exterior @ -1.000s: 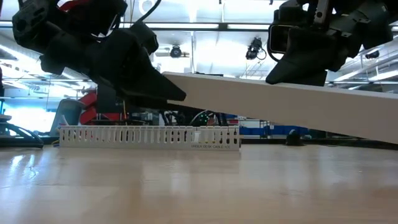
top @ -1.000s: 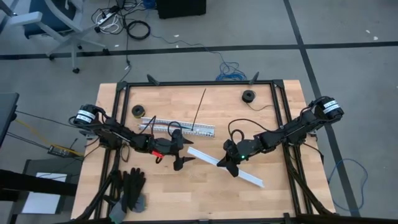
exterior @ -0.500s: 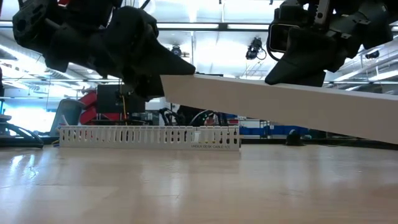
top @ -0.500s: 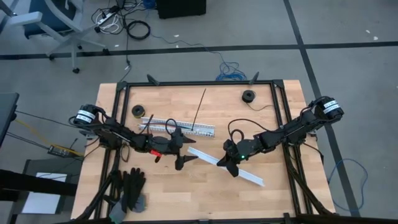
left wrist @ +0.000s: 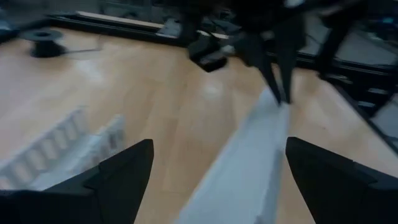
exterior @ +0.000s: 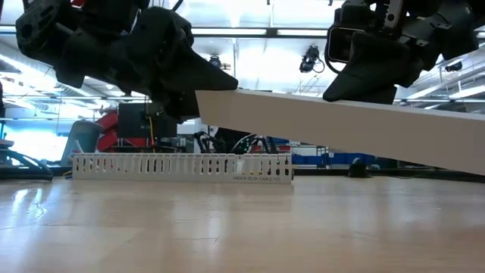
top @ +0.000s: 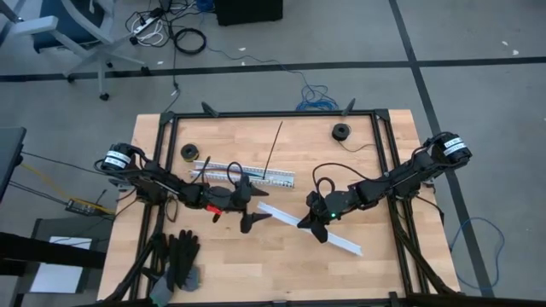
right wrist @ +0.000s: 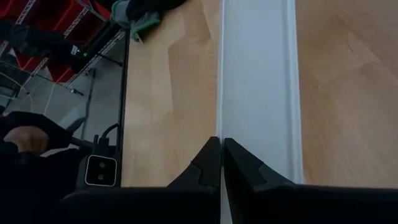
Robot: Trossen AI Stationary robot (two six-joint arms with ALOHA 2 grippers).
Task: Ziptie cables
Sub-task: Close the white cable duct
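My right gripper (top: 314,223) pinched shut on white cover strip (top: 337,239); left gripper (top: 249,205) wide open, empty, at strip's raised end. Step: handover; next, close left on strip.

Grey floor (top: 478,94), office chair (top: 72,30), ceiling lights (exterior: 250,15)

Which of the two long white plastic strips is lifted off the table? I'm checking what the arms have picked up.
The plain flat white strip, pinched by the shut right gripper, one end raised. The slotted channel lies flat behind it.
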